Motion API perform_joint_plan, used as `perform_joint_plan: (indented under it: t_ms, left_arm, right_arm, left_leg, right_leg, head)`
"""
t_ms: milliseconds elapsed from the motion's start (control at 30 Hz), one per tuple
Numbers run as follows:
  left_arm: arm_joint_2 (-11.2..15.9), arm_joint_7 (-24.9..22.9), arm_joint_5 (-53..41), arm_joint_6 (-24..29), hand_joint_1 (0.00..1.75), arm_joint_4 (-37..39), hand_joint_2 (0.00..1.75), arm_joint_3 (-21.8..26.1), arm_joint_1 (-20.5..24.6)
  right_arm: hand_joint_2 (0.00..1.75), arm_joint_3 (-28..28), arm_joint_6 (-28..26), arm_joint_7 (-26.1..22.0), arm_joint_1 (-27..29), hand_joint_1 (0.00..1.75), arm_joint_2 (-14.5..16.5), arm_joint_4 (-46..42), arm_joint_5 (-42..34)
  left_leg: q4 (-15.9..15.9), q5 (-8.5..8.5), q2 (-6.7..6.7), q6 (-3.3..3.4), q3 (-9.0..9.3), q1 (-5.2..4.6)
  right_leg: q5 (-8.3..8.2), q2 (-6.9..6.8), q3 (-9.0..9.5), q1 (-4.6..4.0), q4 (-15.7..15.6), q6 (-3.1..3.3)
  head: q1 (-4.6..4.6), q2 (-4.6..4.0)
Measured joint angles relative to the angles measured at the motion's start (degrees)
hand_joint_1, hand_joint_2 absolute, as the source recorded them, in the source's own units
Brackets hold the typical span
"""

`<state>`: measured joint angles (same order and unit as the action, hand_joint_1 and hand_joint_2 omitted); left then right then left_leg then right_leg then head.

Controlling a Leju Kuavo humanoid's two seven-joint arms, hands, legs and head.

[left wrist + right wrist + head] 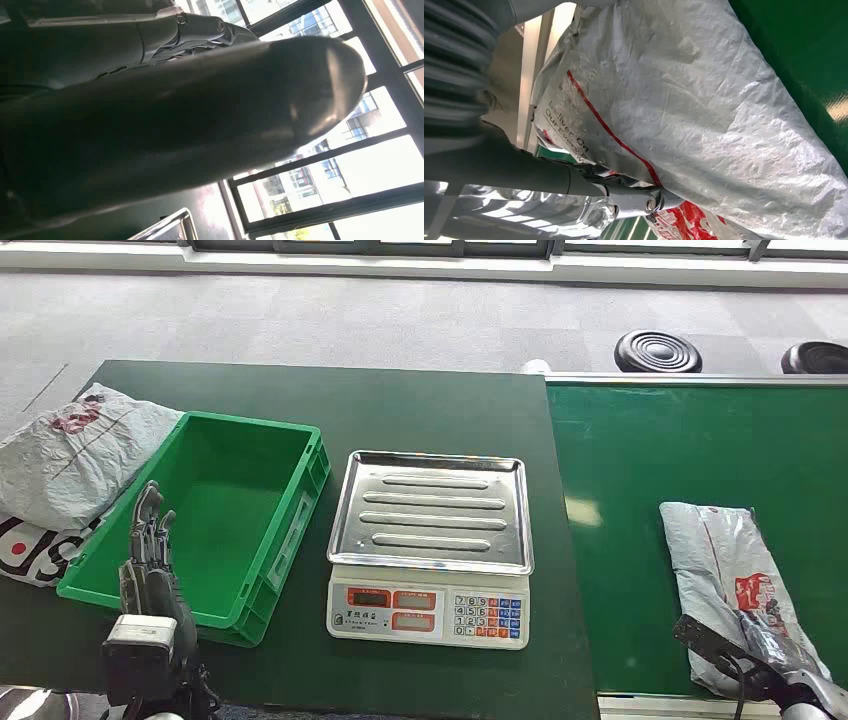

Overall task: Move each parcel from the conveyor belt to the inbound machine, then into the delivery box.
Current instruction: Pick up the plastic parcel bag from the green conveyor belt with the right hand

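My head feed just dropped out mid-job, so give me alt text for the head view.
The right hand rests on the near end of a grey plastic parcel lying on the green conveyor belt. Left of the belt, a dark table carries an empty steel-topped scale and an empty green crate, with more parcels beyond. The left hand hovers by the crate, holding nothing.
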<state>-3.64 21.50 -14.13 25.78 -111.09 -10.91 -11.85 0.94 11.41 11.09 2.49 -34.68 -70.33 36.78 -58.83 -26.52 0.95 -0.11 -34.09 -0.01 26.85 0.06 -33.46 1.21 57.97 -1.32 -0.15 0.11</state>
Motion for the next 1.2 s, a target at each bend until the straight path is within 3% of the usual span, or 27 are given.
perform_joint_plan:
  t_ms: [300,433,667,1000,1200]
  left_arm:
    - [-0.22,-0.41,-0.41,-0.63,0.00,0.10,0.00,0.00,0.00]
    - [-0.39,-0.42,-0.43,-0.80,0.00,0.12,0.00,0.00,0.00]
    - [-0.92,-0.44,-0.59,-0.88,0.00,0.01,0.00,0.00,-0.11]
    - [-1.81,-0.33,-0.40,-1.54,0.00,-0.23,0.00,0.08,-0.18]
    - [-1.92,0.61,-0.29,-0.73,0.00,-0.96,0.00,0.17,-1.34]
  right_arm:
    - [1.75,-1.96,2.39,0.31,4.14,0.00,2.30,-4.98,2.62]
    - [1.75,-1.99,2.19,0.17,4.64,1.75,3.00,-6.08,3.91]
    - [1.75,-1.91,-2.44,0.23,4.52,1.75,6.40,-8.15,11.98]
    - [1.75,-1.85,-7.45,0.09,5.61,1.75,11.01,-12.88,16.52]
    - [1.75,-6.85,-20.19,-5.23,4.76,1.75,13.14,-19.60,12.03]
  left_leg:
    - [0.00,0.00,-0.04,0.00,0.04,0.00]
    - [0.00,0.00,-0.09,-0.01,0.04,0.00]
    - [0.01,0.00,-0.10,-0.01,0.06,0.01]
    - [0.01,0.00,-0.09,-0.01,0.04,0.01]
    - [0.01,0.00,-0.10,-0.01,0.01,-0.01]
  right_leg:
    - [0.00,0.05,0.01,0.00,0.00,0.01]
    - [0.00,0.06,0.01,0.00,0.00,0.01]
    - [-0.01,0.06,0.03,-0.01,0.00,0.01]
    - [-0.01,0.07,0.02,0.00,0.00,0.02]
    - [-0.01,0.07,-0.03,0.02,0.00,0.02]
  head:
    - [0.00,0.00]
    - [0.00,0.00]
    - [0.00,0.00]
    - [0.00,0.00]
    - [0.00,0.00]
